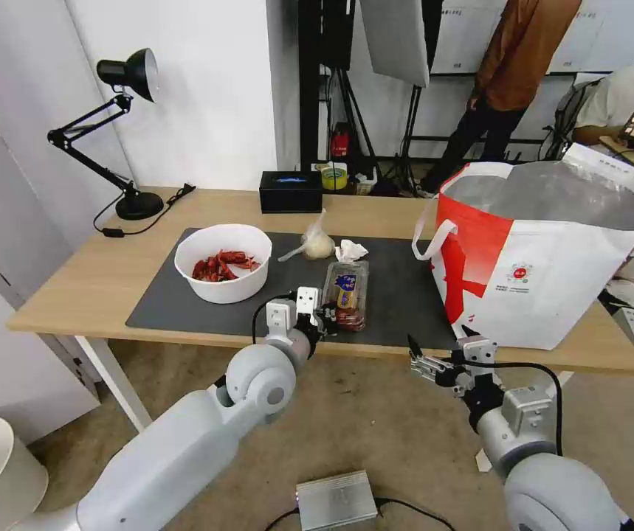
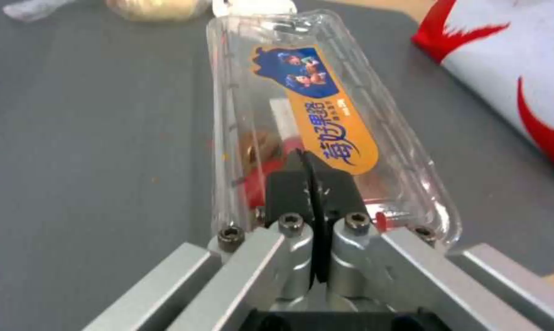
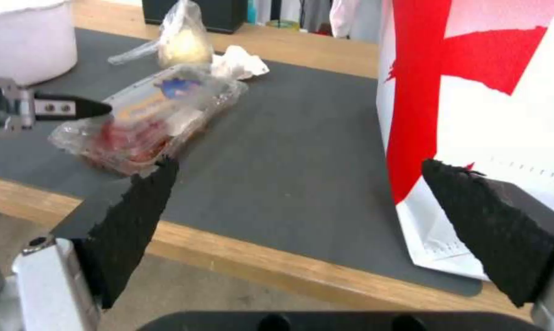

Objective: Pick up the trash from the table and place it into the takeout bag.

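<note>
Fingers of the left gripper (image 2: 313, 184) pinch the clamshell box (image 2: 313, 124) at its end nearest the tabletop's (image 1: 95, 280) front edge; thin, light, crushable plastic. Right gripper (image 3: 302, 230) fingers spread wide.

My left gripper (image 2: 313, 184) has black pads on silver metal; my right gripper (image 3: 302, 230) wears rough black pads too. The box (image 1: 346, 293) is clear, with an orange and blue label and red scraps inside. At its ten o'clock the bowl (image 1: 223, 262) is white, its shells red. At twelve o'clock the knotted bag (image 1: 317, 243) is clear over something pale yellow, beside a white tissue (image 1: 350, 251). The mat (image 1: 398, 287) is dark grey, the table (image 1: 88, 273) light wood. At three o'clock the takeout bag (image 1: 545, 287) is white with red patches, silver lining and a round red logo.
</note>
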Robot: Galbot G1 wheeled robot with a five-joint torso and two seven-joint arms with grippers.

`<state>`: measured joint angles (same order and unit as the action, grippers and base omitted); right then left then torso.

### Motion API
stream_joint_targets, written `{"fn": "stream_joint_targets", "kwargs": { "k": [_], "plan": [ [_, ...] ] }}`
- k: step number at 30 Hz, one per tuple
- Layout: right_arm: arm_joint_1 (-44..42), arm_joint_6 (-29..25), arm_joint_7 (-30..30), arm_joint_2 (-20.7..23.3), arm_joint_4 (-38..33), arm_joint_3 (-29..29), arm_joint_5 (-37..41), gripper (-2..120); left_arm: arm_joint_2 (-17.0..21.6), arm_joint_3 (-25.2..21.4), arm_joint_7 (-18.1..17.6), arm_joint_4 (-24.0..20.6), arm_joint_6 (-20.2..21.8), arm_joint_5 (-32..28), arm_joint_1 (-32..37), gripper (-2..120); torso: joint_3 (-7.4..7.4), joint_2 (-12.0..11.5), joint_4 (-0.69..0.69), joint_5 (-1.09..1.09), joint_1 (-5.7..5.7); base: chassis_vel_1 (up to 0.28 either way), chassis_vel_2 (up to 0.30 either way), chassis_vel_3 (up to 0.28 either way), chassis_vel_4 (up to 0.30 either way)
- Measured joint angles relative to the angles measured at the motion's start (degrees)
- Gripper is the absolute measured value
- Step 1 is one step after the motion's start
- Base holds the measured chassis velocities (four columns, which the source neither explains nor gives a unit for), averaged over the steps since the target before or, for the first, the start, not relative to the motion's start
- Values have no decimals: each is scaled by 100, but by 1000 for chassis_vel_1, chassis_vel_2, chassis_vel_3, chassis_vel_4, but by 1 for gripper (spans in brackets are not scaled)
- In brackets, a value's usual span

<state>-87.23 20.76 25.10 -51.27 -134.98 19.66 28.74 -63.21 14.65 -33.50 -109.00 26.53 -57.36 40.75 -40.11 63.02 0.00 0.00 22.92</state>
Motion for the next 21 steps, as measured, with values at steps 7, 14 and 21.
{"fn": "stream_joint_targets", "kwargs": {
  "k": [7,14,21],
  "plan": [
    [66,15,119,4,-1,1,402,100,17,42,-9,23,164,-3,21,0,0,0,0,0,0,0,0,0,0],
    [334,110,550,3,-81,19,1735,100,16,73,-24,11,166,-9,31,0,0,1,0,0,0,0,0,0,0],
    [694,39,854,13,-116,66,2999,100,29,73,-62,-37,158,-21,33,0,0,0,0,0,0,0,0,0,0]
  ]
}}
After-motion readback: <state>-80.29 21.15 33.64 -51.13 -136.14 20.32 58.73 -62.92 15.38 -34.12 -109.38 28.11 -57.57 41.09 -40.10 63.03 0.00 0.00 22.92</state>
